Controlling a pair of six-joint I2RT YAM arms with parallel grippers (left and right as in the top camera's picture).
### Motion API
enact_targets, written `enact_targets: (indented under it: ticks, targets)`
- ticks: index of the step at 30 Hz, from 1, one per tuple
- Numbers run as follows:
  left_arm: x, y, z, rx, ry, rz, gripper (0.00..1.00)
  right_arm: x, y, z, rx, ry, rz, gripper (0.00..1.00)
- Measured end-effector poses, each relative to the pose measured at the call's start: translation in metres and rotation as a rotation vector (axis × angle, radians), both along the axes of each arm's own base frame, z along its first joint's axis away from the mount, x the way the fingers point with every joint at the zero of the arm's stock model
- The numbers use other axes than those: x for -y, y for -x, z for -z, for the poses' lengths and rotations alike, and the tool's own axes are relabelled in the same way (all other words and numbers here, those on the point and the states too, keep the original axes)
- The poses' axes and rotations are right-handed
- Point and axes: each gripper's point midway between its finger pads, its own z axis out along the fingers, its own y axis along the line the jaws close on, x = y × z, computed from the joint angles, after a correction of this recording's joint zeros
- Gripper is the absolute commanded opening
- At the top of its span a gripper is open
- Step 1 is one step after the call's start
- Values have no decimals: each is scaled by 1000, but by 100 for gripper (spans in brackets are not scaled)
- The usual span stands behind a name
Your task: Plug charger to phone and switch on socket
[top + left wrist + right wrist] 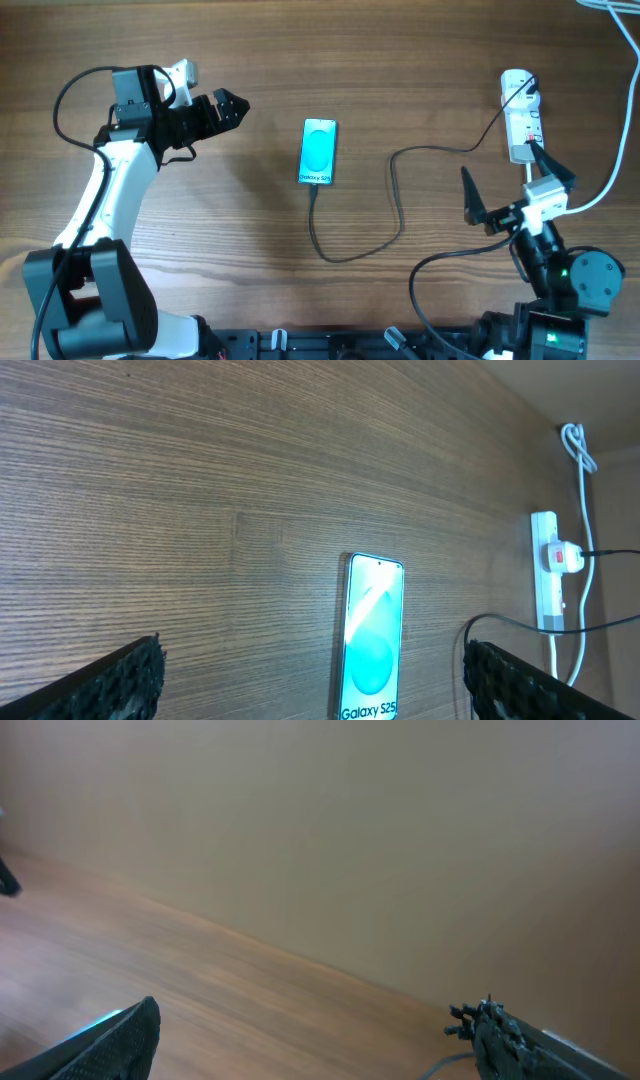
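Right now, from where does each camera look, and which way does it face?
Overhead: above the table, looking straight down; the left gripper and right gripper show, with the phone, charger and socket.
Left wrist: on the left arm, low, facing across the table toward the phone and socket; its own fingers fill the bottom corners.
Right wrist: on the right arm, raised, facing over blurred table; its own fingers show at the bottom corners.
Shared: overhead and left wrist both show phone, socket and charger.

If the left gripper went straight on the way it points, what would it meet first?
Likely the phone, lying ahead of the left gripper in its wrist view, though its downward tilt could bring it to the table first.
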Motion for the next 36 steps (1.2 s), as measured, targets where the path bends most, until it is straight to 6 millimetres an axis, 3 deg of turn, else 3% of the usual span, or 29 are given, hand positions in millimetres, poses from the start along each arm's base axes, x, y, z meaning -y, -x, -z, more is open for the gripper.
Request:
enact_targets:
  ticks: [8,16,19,23,36]
  targets:
    - [0,0,0,0,0,0,100,6,7,-17,165,57,131,100]
    - [0,0,0,0,0,0,100,12,12,35,218,48,169,100]
    - [0,0,0,0,0,0,100,19,9,61,119,17,201,100]
    - [0,0,0,0,0,0,100,34,5,110,-91,-57,280,100]
    - [0,0,0,0,0,0,100,39,5,109,-100,-166,310,100]
